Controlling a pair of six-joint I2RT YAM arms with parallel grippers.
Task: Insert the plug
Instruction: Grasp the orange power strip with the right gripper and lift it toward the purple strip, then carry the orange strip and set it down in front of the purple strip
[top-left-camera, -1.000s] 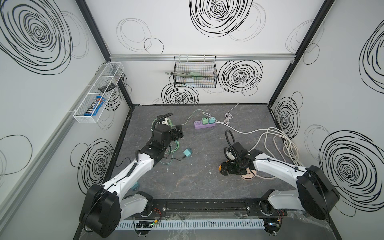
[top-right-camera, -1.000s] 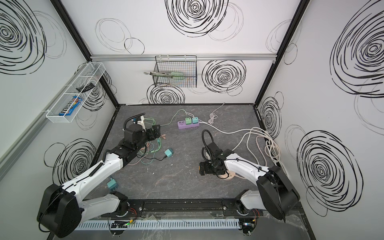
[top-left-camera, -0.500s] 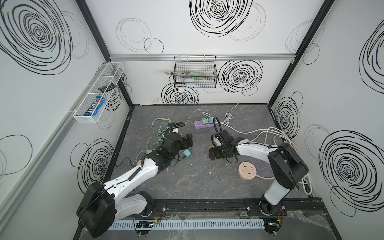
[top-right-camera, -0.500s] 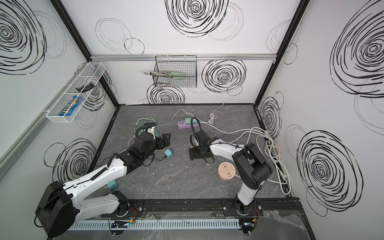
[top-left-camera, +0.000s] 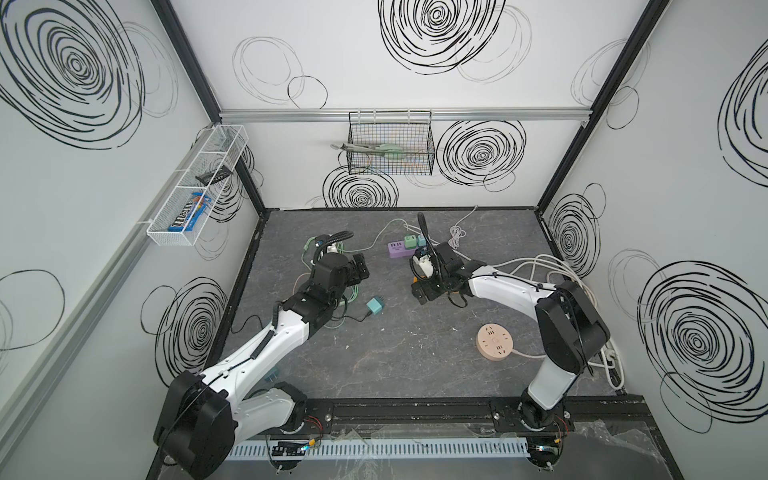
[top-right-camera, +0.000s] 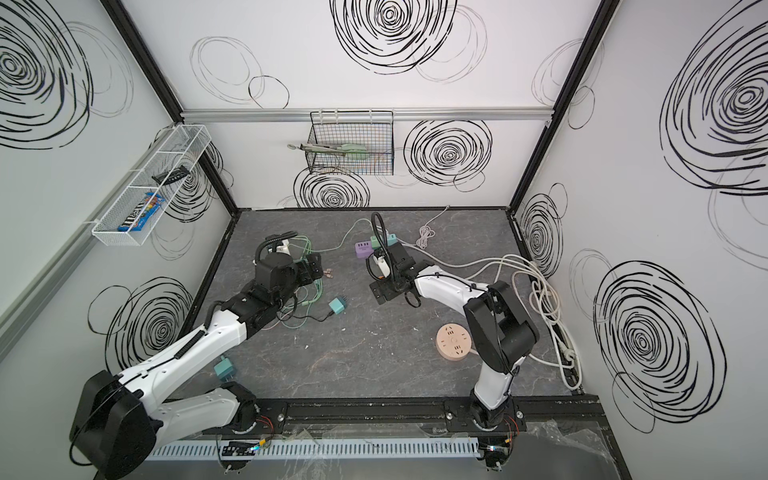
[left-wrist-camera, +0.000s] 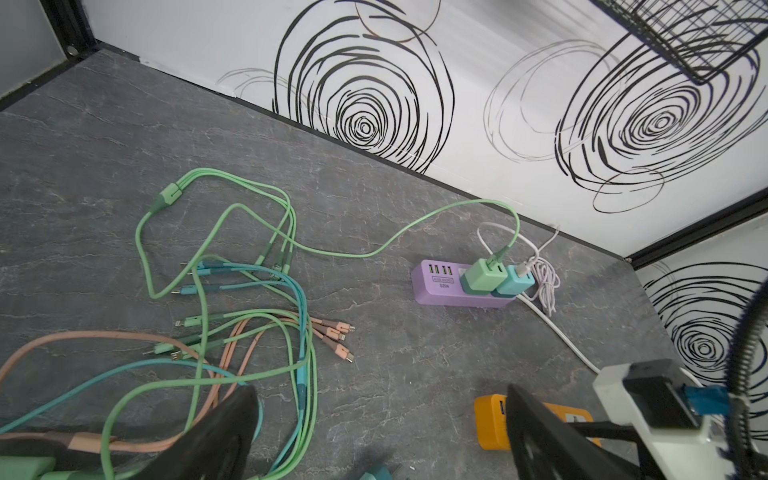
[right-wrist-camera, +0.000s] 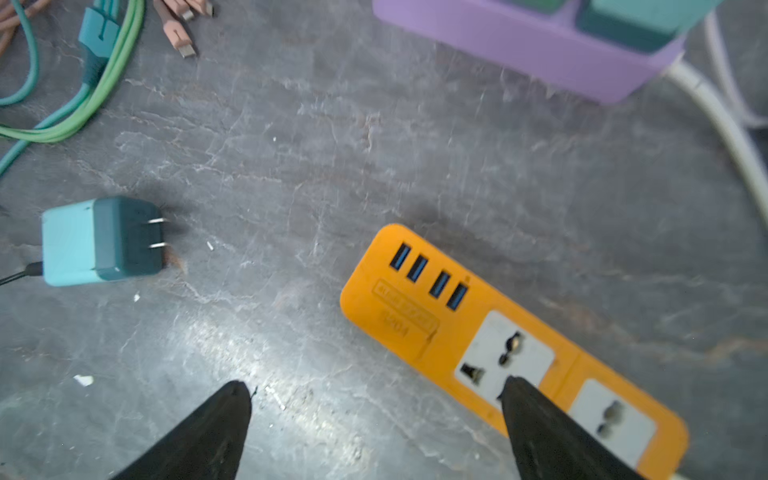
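Note:
The plug (top-left-camera: 375, 306) (top-right-camera: 338, 306) is a teal cube with two metal prongs. It lies loose on the dark table between the arms, prongs toward the orange power strip (right-wrist-camera: 419, 299) (left-wrist-camera: 490, 419). My right gripper (right-wrist-camera: 374, 388) (top-left-camera: 424, 291) hangs open over that strip's USB end, one fingertip above its first white socket; both top views hide most of the strip. Behind and left of the plug (right-wrist-camera: 102, 241), my left gripper (left-wrist-camera: 380, 415) (top-left-camera: 360, 266) stands open and empty over loose cables.
A purple power strip (top-left-camera: 401, 250) (left-wrist-camera: 440, 291) with two chargers plugged in lies at the back middle. Tangled green, teal and pink cables (left-wrist-camera: 232, 299) lie left. A round peach socket (top-left-camera: 494, 341) and white cords (top-left-camera: 540, 266) lie right. A second teal plug (top-right-camera: 224, 370) lies front left.
My right arm swung from the front beside the round socket to the back-left, near the purple strip. The left gripper is at about the same spot as before. Both stayed open.

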